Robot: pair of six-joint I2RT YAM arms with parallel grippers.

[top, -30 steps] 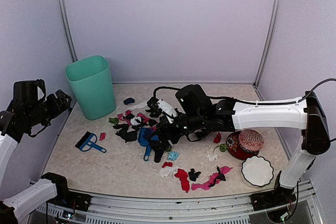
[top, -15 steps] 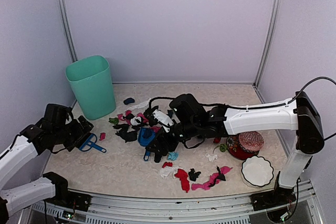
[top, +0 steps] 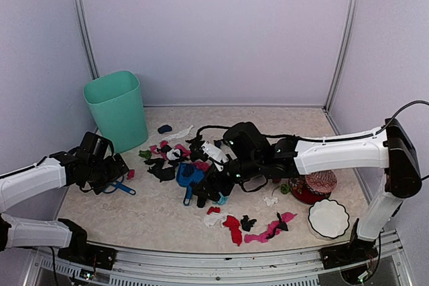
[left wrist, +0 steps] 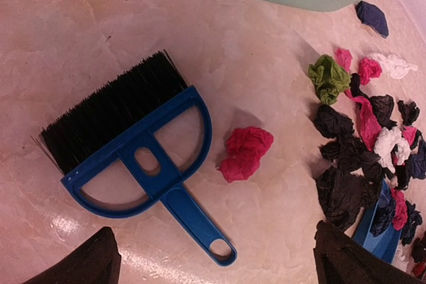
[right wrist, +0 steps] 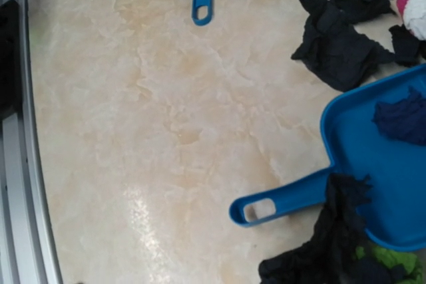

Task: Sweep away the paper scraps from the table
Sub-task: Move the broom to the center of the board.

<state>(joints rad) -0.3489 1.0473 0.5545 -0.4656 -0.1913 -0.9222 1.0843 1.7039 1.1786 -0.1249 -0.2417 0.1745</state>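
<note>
Hovering low over the blue brush, the left gripper has its 2 fingers spread wide w/ nothing btwn them. The wrist view shows 1 dark tip at each bottom corner, and the brush handle points down btwn them. 1 red scrap lies on the table just beside the brush's frame, on its right in that view, not touching it.

Most of the paper scraps (black, pink, white, green, navy) sit in a heap near mid-table, well apart from the left gripper & to its right. More lie strung toward the near edge, by a red-patterned bowl & a white dish.

The right gripper hovers well above the heap's near side, right by the blue dustpan. Its black fingers merge w/ black scraps, but it's open. The dustpan lies flat w/ a navy scrap on it & a black scrap over the base of its handle. A teal bin stands at the far-left of the table, behind the brush.
</note>
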